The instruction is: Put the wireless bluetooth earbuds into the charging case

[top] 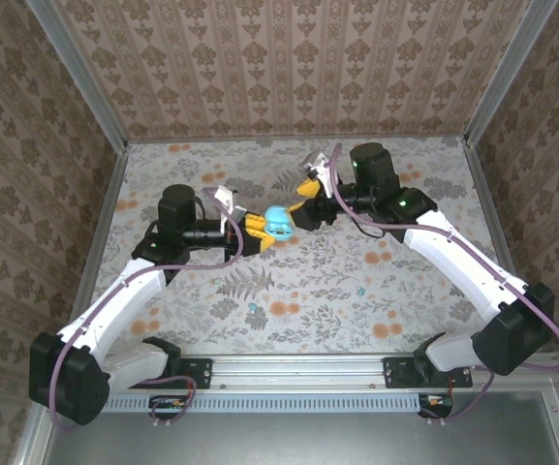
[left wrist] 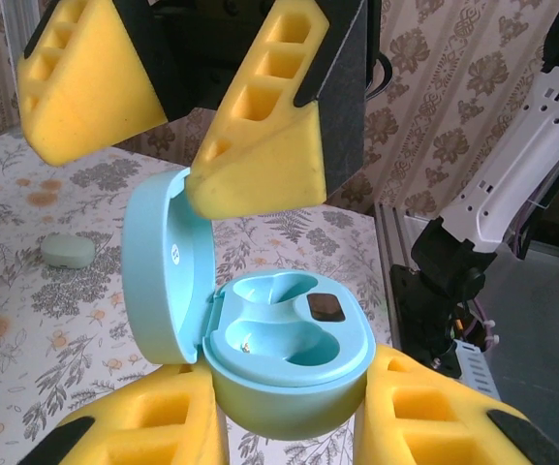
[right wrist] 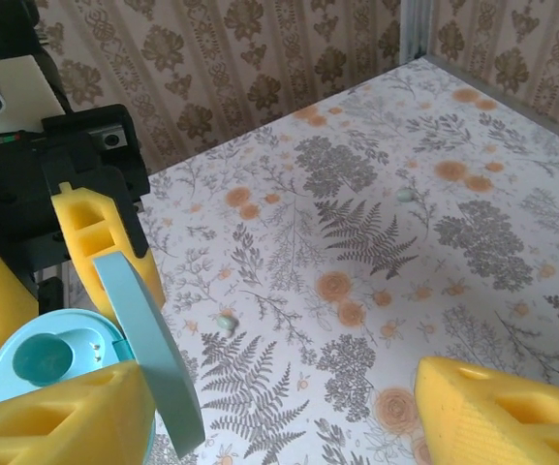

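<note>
Two arms reach inward and meet mid-frame in the top view. Left gripper [left wrist: 294, 431] is clamped on the case [left wrist: 289, 354] — base between its pads, lid [left wrist: 163, 276] swung up and open. Right gripper [right wrist: 289, 417] stands spread wide, holding nothing; one finger [left wrist: 260, 145] seems to touch the lid's rim. One earbud [top: 256, 308] lies on the table [top: 192, 165] below centre, the second earbud [top: 361, 291] right of it — both well apart from the case.

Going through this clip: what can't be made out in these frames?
Top view: earbuds too small to show orientation.
Left wrist view: charging case underside hidden by foam fingers of the left pincer.
Right wrist view: right pincer fingers cut off by the bottom edge; contact with the lid unclear.
</note>
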### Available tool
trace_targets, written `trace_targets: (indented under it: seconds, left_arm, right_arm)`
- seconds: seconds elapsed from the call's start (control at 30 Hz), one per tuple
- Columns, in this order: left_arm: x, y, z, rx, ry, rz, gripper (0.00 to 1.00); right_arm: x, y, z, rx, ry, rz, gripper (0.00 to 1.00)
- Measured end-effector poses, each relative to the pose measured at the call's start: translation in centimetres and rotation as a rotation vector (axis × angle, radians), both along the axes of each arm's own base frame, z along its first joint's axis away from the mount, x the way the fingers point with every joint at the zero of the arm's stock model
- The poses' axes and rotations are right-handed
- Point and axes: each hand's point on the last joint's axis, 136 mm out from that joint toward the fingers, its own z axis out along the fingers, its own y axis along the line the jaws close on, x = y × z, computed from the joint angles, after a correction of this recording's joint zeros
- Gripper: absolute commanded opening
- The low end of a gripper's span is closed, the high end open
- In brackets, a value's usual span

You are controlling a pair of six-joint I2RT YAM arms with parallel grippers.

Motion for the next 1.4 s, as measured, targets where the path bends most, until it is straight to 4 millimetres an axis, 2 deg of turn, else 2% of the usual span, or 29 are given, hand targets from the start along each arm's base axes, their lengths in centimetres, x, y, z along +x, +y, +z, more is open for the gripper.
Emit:
trace_targets:
  seconds: [0.17, 0.47, 0.53, 0.63, 0.77, 0.87, 0.97, 1.0, 1.1, 1.2, 1.4]
  left_arm:
    - [0.2, 0.1, -0.1, -0.008, -0.006, 0.005, 0.12]
    - [2.0, 2.0, -1.9, -0.008, 0.063, 0.092, 0.11]
    - [2.5, 2.6, -2.3, -0.011, 0.077, 0.118, 0.11]
    - [3.1, 3.6, -2.8, -0.013, 0.102, 0.161, 0.11]
    - [3.8, 5.2, -2.7, -0.020, 0.110, 0.226, 0.09]
    - [3.9, 6.7, -2.6, -0.021, 0.105, 0.288, 0.09]
    - [3.8, 8.0, -2.6, -0.020, 0.101, 0.346, 0.09]
    - [3.7, 8.5, -2.7, -0.019, 0.103, 0.364, 0.09]
    - [3.2, 9.5, -2.7, -0.017, 0.106, 0.412, 0.09]
    - [2.7, 10.2, -2.3, -0.015, 0.096, 0.446, 0.09]
    - [1.8, 10.6, -2.5, -0.001, 0.126, 0.461, 0.09]
  right_arm:
    - [-0.5, -0.5, 0.3, 0.007, -0.003, -0.011, 0.72]
    - [-1.6, -1.8, 2.9, 0.081, 0.029, -0.071, 0.73]
    - [-1.7, -2.1, 2.4, 0.080, 0.079, -0.102, 0.73]
    - [-1.1, -2.9, 0.6, 0.059, 0.188, -0.188, 0.69]
    - [-0.1, -3.6, -3.7, 0.029, 0.380, -0.323, 0.64]
    - [0.3, -3.8, -8.8, -0.011, 0.560, -0.425, 0.59]
    - [-0.3, -3.5, -14.5, -0.080, 0.726, -0.506, 0.58]
    - [-1.0, -3.0, -16.3, -0.111, 0.776, -0.517, 0.57]
    - [-2.8, -1.0, -19.9, -0.187, 0.867, -0.510, 0.53]
    - [-4.7, 1.2, -22.5, -0.260, 0.917, -0.473, 0.46]
    - [-6.7, 5.7, -26.4, -0.380, 0.954, -0.394, 0.42]
